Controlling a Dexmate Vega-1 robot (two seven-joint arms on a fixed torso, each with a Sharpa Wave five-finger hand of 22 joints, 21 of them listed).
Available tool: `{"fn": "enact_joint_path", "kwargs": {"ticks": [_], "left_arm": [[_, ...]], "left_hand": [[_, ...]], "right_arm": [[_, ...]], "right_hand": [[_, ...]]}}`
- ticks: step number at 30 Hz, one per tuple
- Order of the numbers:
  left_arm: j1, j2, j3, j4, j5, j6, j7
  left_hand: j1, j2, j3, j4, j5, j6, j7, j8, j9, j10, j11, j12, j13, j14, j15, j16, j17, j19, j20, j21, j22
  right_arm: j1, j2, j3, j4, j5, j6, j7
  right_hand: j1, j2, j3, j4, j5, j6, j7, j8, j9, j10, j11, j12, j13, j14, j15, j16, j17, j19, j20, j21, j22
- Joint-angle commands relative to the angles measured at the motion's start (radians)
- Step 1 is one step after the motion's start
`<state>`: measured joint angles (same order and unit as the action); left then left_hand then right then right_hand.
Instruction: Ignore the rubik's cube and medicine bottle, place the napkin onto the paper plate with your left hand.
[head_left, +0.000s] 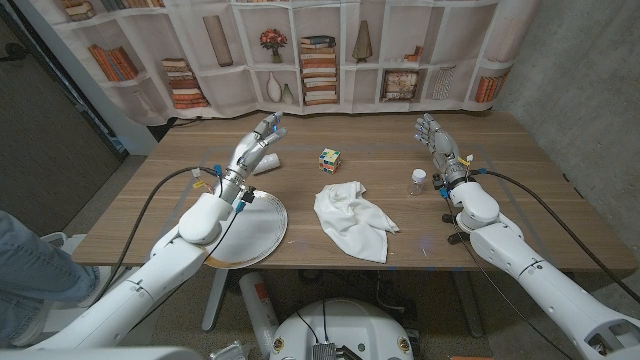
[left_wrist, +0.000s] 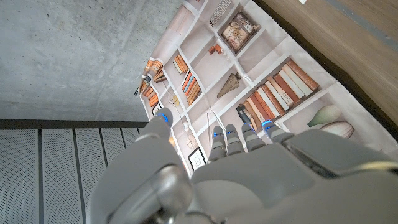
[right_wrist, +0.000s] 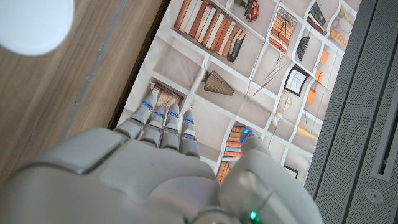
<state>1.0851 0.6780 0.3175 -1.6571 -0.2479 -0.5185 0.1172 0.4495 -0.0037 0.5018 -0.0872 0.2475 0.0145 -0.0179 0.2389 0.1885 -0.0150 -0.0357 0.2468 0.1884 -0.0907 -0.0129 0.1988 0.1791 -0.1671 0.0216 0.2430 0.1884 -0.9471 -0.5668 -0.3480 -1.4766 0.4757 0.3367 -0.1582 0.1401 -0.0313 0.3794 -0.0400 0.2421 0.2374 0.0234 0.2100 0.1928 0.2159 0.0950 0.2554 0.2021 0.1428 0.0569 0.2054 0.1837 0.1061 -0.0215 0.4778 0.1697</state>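
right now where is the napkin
In the head view the napkin lies crumpled on the table near the front edge, about mid-table, just right of the paper plate and nearer the robot than the rubik's cube.

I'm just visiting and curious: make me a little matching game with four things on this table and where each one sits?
Things:
1. napkin
2. paper plate
3. rubik's cube
4. medicine bottle

Places:
A. partly under the left arm, at the table's near edge
B. beside the right hand
C. crumpled in the middle of the table
D. behind the napkin, toward the bookshelf backdrop

Pairs: 1-C, 2-A, 3-D, 4-B
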Motion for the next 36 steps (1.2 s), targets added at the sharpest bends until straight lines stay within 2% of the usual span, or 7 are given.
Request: {"fn": "enact_joint_path", "kwargs": {"ticks": [1,15,21,36], "left_arm": [[0.013,0.001,0.001,-0.027,0.074,-0.008,0.029],[0.011,0.001,0.013,-0.042,0.161,0.011,0.055],[0.009,0.004,0.018,-0.046,0.160,0.012,0.048],[0.025,0.019,0.026,-0.095,0.224,0.028,0.060]], "left_hand": [[0.014,-0.001,0.004,-0.008,-0.003,0.012,0.001,0.000,0.002,0.000,-0.006,-0.006,0.003,-0.010,-0.004,-0.006,0.002,-0.010,0.001,-0.006,0.003],[0.021,0.001,0.004,-0.011,-0.005,0.015,-0.002,-0.004,0.002,0.001,-0.009,-0.009,0.003,-0.012,-0.006,-0.008,0.002,-0.015,-0.001,-0.010,0.003],[0.025,0.001,0.004,-0.013,-0.006,0.015,-0.002,-0.006,0.002,-0.004,-0.011,-0.013,0.003,-0.016,-0.006,-0.010,0.001,-0.022,0.001,-0.013,0.003],[0.031,0.002,0.004,-0.016,-0.008,0.013,-0.002,-0.011,0.002,-0.010,-0.012,-0.019,0.003,-0.024,-0.008,-0.013,0.001,-0.029,0.002,-0.017,0.003]], "right_arm": [[0.004,-0.006,0.006,-0.002,0.004,0.002,0.006],[0.008,0.006,0.007,0.020,0.012,0.025,0.017],[0.002,0.006,0.009,0.018,0.017,0.029,0.019],[-0.014,0.016,0.025,0.027,0.052,0.062,0.036]], "right_hand": [[0.009,0.005,0.003,-0.007,0.000,-0.006,-0.001,-0.002,0.006,-0.002,-0.001,0.002,0.002,-0.004,-0.004,-0.001,0.004,-0.001,0.002,-0.002,0.006],[0.009,0.005,0.003,-0.007,0.000,-0.006,-0.001,-0.002,0.006,-0.002,-0.001,0.002,0.002,-0.004,-0.004,-0.001,0.004,-0.001,0.002,-0.002,0.006],[0.009,0.005,0.003,-0.007,0.000,-0.006,-0.001,-0.002,0.006,-0.002,-0.001,0.002,0.002,-0.004,-0.004,-0.001,0.004,-0.001,0.002,-0.002,0.006],[0.009,0.005,0.003,-0.007,0.000,-0.006,-0.001,-0.002,0.006,-0.002,-0.001,0.002,0.002,-0.004,-0.004,-0.001,0.004,-0.001,0.002,-0.002,0.006]]}}
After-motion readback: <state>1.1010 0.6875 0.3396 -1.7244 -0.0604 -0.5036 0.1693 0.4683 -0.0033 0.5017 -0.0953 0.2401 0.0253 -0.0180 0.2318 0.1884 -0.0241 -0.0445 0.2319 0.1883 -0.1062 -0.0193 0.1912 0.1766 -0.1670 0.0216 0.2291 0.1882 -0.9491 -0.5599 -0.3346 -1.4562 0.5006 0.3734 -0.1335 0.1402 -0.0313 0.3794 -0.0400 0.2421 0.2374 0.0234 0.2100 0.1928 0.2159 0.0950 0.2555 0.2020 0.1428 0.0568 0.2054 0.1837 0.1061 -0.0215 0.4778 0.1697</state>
